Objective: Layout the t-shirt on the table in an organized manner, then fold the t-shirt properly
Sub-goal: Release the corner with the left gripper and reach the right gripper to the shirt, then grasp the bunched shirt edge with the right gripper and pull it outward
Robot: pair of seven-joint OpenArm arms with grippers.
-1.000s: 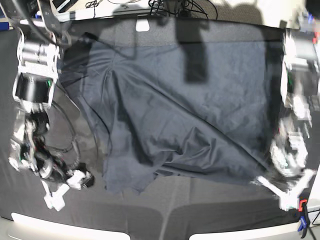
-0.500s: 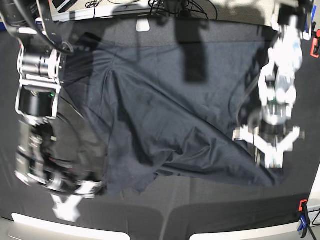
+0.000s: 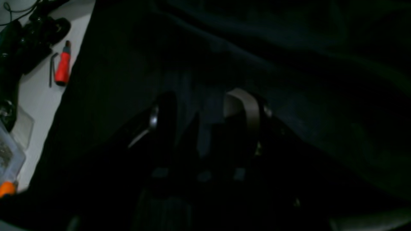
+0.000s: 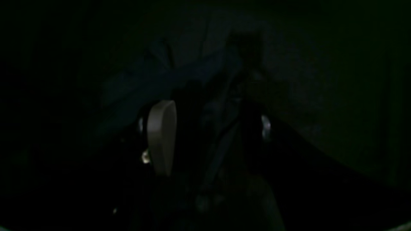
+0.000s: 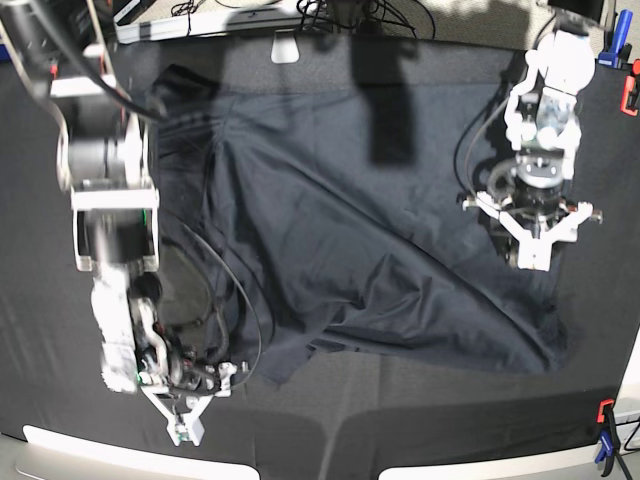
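One garment fills most of your workspace: the t-shirt [image 5: 370, 230], dark navy, lies spread but rumpled over the middle of the table [image 5: 450, 420], with a long diagonal ridge running from its upper left down toward the lower right hem and a bunched fold near the lower middle. No label or print can be read on it from any view.

Your left gripper [image 5: 533, 262] hangs over the shirt's right-hand portion in the base view, pointing down at the cloth. In the left wrist view its jaws are spread, a pale pad [image 3: 240, 107] on one side and a dark finger on the other, with navy fabric showing through the gap between them; nothing is pinched. Whether the tips touch the cloth, you cannot tell.

Your right gripper [image 5: 187, 432] sits low in the base view, just off the shirt's lower left hem, over bare black tabletop. The right wrist view is very dark, but the jaws stand apart there too, one pale pad [image 4: 161, 134] visible, with folds of the shirt just ahead of them.

Beyond the left gripper, off the table's edge, a red-handled screwdriver [image 3: 62, 67] lies on a pale surface. A red and blue clamp [image 5: 606, 440] grips the table's near corner.
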